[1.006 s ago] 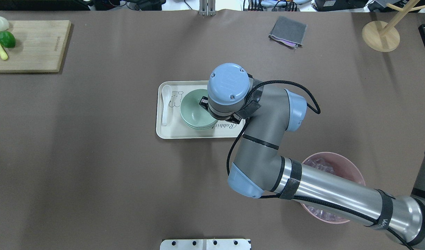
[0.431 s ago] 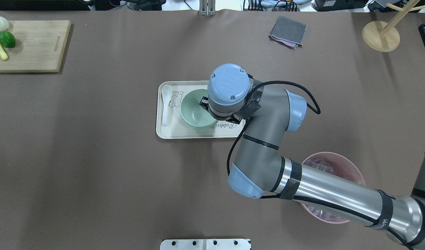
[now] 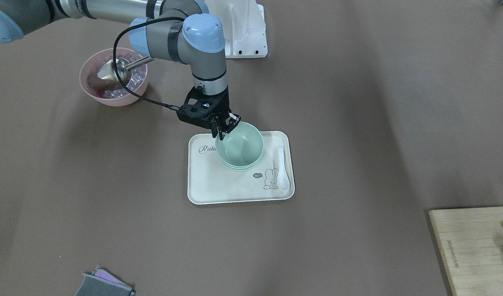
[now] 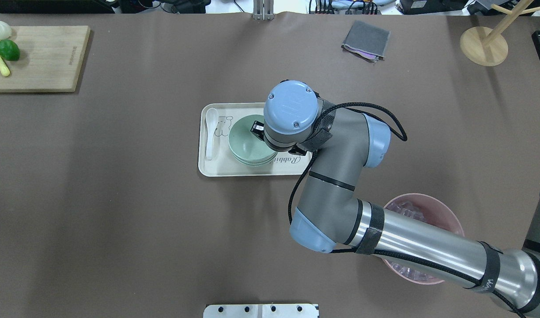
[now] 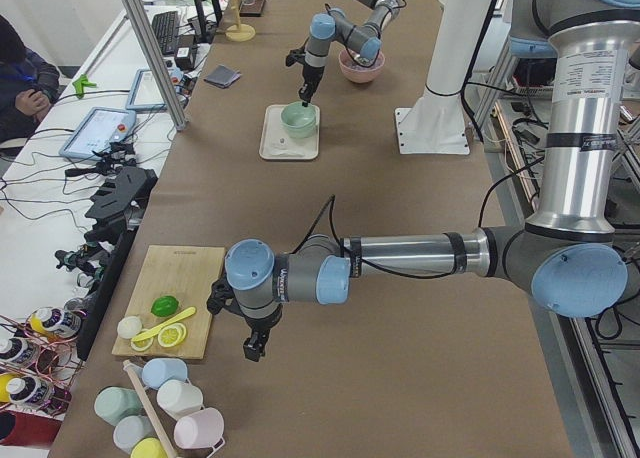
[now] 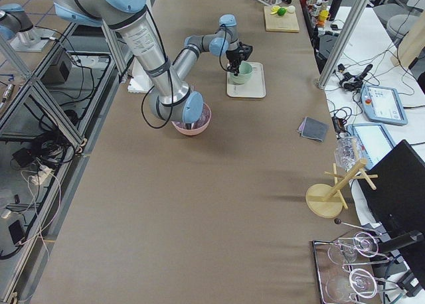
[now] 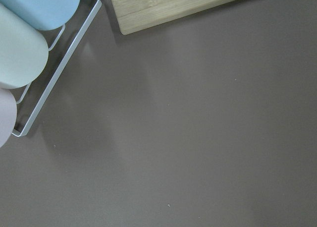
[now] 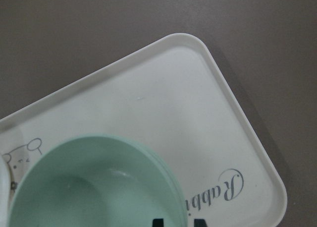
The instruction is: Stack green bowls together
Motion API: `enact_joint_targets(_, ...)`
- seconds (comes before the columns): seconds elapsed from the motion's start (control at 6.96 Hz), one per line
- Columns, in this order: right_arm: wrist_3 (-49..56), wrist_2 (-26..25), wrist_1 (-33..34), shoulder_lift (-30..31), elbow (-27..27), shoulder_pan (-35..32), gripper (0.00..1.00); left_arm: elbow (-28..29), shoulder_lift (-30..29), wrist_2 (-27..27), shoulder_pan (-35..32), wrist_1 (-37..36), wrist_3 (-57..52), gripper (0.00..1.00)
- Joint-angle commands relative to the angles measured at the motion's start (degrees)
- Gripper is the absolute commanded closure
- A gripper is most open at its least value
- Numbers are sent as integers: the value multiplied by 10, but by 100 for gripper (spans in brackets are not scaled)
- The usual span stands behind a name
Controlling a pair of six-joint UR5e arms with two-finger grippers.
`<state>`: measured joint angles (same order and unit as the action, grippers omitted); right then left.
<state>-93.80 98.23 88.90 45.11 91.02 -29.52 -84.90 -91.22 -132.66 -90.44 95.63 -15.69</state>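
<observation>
Green bowls (image 4: pixel 247 142) sit nested as one stack on the tray (image 4: pixel 234 170), centre of the overhead frame. My right fingers (image 3: pixel 215 132) straddle the stack's right rim there, spread, gripping nothing as far as I can read it. Judgement: light, stiff, smooth plastic, likely slippery, so pinch the rim with the wall between the fingers. The flat brown counter (image 4: pixel 119 198) gives room, with a spoon (image 4: pixel 211 132) just left of the stack. The state of my left fingers (image 5: pixel 254 350), lower left in the side view, I cannot tell.
</observation>
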Motion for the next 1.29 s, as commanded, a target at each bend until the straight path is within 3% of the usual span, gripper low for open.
enact_joint_targets(0.0,10,-5,0,1,1,-7,0,2,2,0,0,0,1,0)
enact_joint_targets(0.29,55,16,7,8,19,-45,0,3,8,0,0,0,1,0)
enact_joint_targets(0.43,112,57,8,37,29,-86,0,1,15,-1,0,1,1,0)
enact_joint_targets(0.72,316,142,13,135,70,-187,0,-4,19,3,0,-1,4,0)
enact_joint_targets(1.15,632,204,35,289,121,-323,0,-24,28,3,0,-5,26,0)
